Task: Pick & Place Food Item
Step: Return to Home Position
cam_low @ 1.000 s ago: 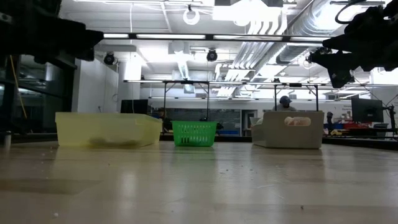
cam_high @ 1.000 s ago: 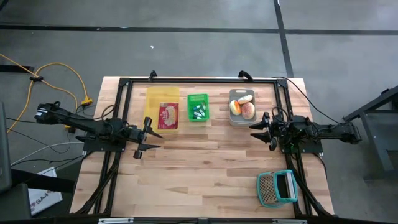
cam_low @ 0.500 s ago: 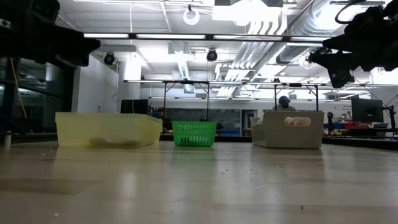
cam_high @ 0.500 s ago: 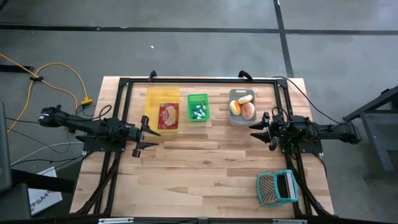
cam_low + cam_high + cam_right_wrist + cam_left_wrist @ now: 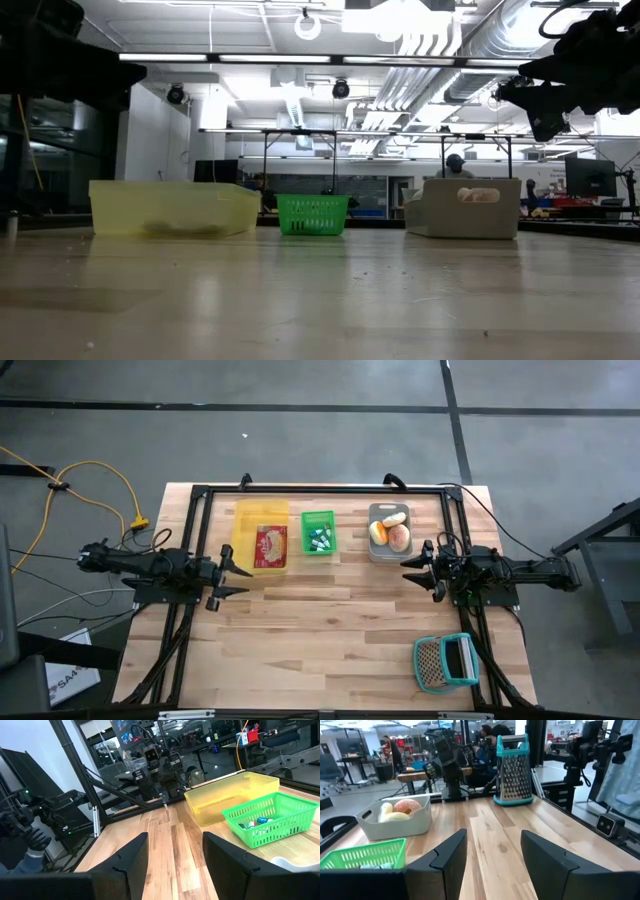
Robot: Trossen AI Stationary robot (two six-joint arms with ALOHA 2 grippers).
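Note:
A grey bin [image 5: 389, 532] at the table's far side holds the food items [image 5: 392, 534]: an orange piece, a pale roll and a round pink one. The left wrist view shows them too [image 5: 396, 810]. My left gripper [image 5: 238, 580] stands open above the table by its left edge, pointing level, with nothing between its fingers [image 5: 492, 865]. My right gripper [image 5: 418, 578] stands open by the right edge, just near of the grey bin, also with nothing between its fingers [image 5: 175, 860].
A yellow bin [image 5: 262, 538] with a red packet [image 5: 270, 546] and a green basket [image 5: 319, 532] with small items stand left of the grey bin. A teal-framed grater [image 5: 445, 662] lies at the near right. The middle boards [image 5: 330, 620] are bare wood.
My left gripper has drawn back toward the table's left edge and sunk a little, still open. My right arm has kept still.

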